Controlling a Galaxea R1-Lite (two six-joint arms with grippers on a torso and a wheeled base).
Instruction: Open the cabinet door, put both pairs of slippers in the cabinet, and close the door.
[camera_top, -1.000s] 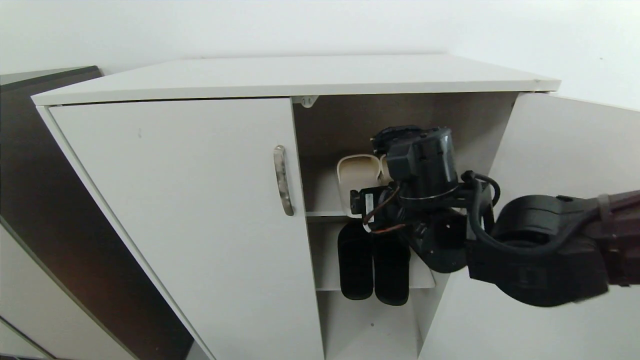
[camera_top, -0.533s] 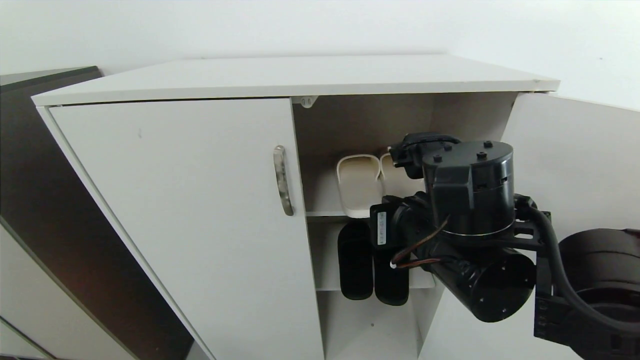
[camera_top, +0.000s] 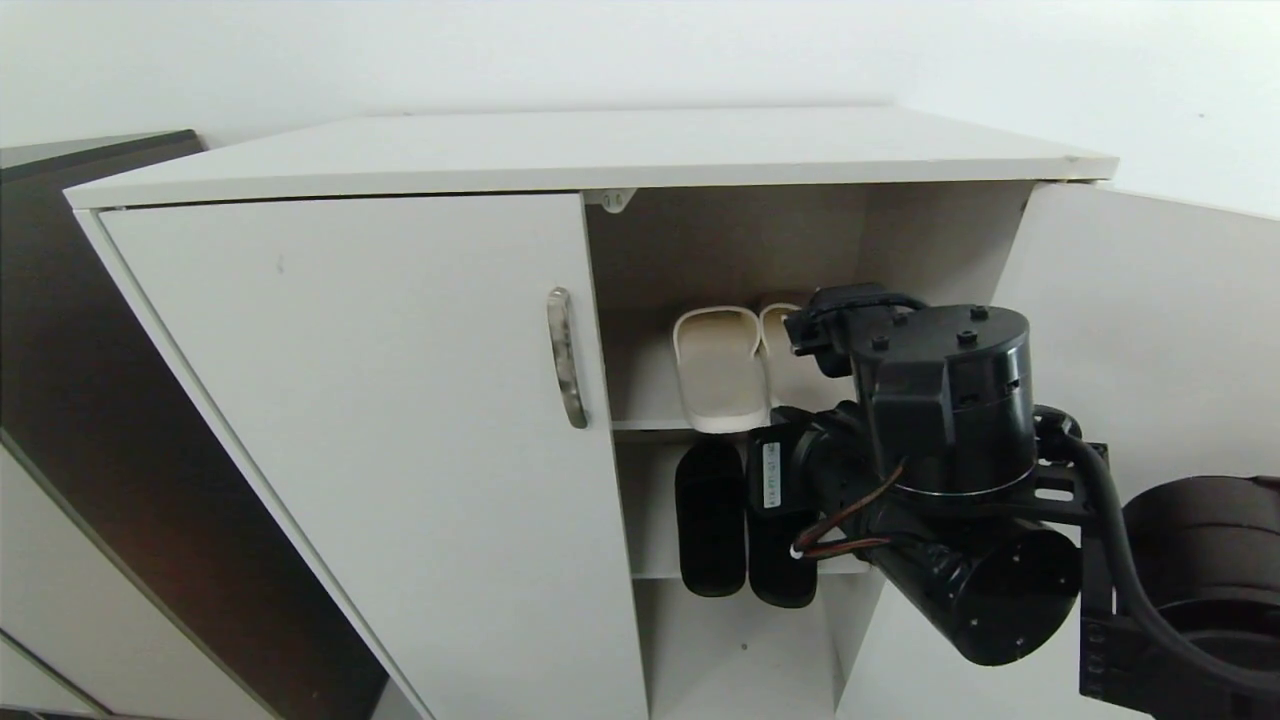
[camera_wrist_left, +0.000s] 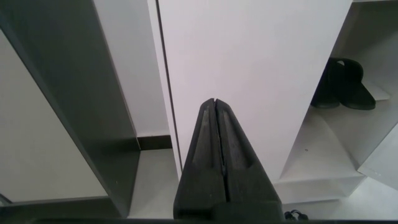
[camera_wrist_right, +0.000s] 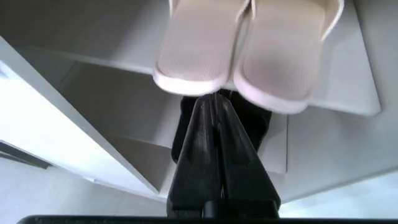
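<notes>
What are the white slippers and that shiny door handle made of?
White slippers: probably soft foam or rubber. They look matte, with thick rounded edges.
Door handle: looks like metal. It is silvery and glints, though dull in spots.

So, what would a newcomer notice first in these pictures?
The big black right arm stands before the open right half of the cabinet. Behind it, the white slippers lie on the upper shelf and the black slippers on the shelf below. The right door is swung wide open, while the left door is shut.
</notes>
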